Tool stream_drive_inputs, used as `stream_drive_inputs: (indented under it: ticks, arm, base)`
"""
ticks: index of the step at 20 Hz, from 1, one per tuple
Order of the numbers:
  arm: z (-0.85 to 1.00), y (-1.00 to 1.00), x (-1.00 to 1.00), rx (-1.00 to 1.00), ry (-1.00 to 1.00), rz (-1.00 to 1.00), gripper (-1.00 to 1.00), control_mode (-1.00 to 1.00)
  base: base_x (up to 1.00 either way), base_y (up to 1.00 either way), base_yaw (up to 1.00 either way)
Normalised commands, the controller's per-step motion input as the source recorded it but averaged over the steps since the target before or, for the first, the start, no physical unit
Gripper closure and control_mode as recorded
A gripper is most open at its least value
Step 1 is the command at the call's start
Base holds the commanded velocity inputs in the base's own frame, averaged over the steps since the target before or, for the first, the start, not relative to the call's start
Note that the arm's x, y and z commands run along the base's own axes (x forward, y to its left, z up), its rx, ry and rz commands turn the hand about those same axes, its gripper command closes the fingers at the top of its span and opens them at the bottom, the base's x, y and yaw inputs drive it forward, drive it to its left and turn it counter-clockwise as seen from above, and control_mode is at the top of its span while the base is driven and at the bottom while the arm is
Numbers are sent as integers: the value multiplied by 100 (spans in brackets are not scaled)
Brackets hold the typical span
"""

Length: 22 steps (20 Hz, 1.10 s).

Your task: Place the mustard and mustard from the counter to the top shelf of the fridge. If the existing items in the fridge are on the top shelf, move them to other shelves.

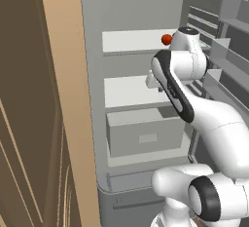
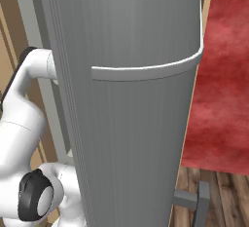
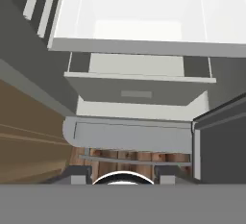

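The fridge [image 1: 95,99] stands open, and my arm [image 1: 175,87] reaches into it. An existing item, the small orange-red ball [image 1: 166,39], sits on the top shelf [image 1: 131,41] just left of my wrist. My hand hangs above the front of the middle shelf [image 1: 126,92] and looks down at it [image 3: 129,11]. Below that are the pale grey drawer box [image 3: 137,93] and the wooden floor. My gripper [image 3: 122,172] is open, its finger tips [image 3: 79,174] apart with nothing between them. The mustard and the counter are out of view.
The fridge door [image 2: 136,123], with its curved handle [image 2: 146,70], stands close on my right; its racks [image 1: 228,50] face the shelves. A tan cabinet panel [image 1: 63,99] borders the fridge on the left. A red wall rises from the wood floor beyond the door.
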Motion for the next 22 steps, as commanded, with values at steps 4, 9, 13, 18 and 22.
stream_drive_inputs:
  ticks: [4,9,13,18,22]
  arm:
    - [0,0,-1,0,1,0,-100,-100]
    - [31,-6,-36,0,-43,0,-100,-100]
    - [72,-7,-39,0,-59,-7,-100,-100]
    - [85,-2,-3,0,-35,-19,-100,-100]
    - [72,-21,12,1,-8,-18,-100,-100]
  base:
    - [0,0,0]
    - [0,0,0]
    - [0,0,0]
    - [0,0,0]
    - [0,0,0]
